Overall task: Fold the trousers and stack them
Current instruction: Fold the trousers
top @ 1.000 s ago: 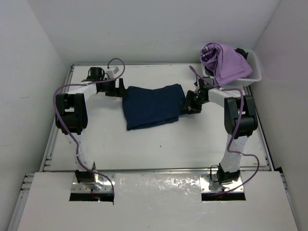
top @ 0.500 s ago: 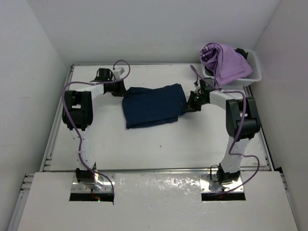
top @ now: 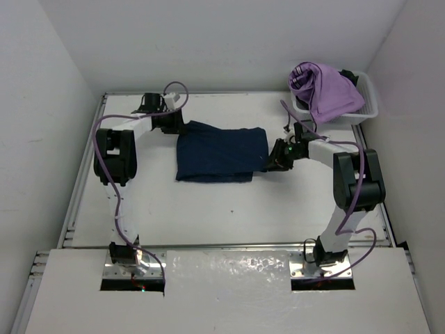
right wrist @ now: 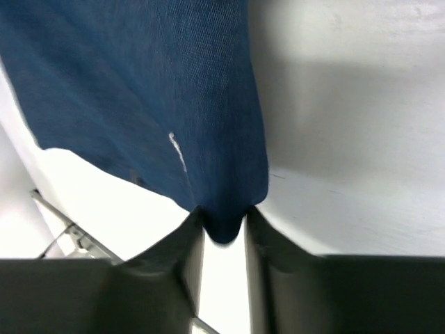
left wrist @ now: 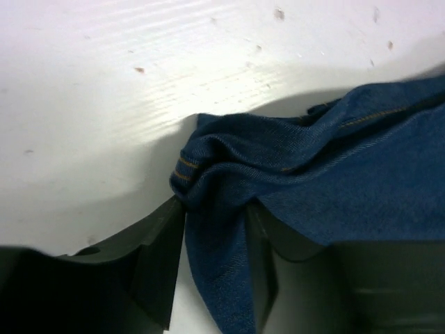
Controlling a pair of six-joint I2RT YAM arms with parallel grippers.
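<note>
Looking down from above, both arms have closed in on the trousers (top: 221, 154), which lie folded at the centre of the frame. The left gripper (top: 174, 124) has slid onto the upper-left corner and the right gripper (top: 273, 158) onto the right edge. The bundle now sits squarer than it did a second ago. The lilac garment (top: 325, 90) waits in the basket (top: 370, 104) at upper right, well apart.

Over to the left wrist: a bunched denim corner runs down between the fingers (left wrist: 160, 271), which are opening around the cloth.

Right wrist now: the fingers (right wrist: 174, 264) are opening around a folded tip of denim at lower centre.

With both grippers opening, I'd say the trousers are being let go.
</note>
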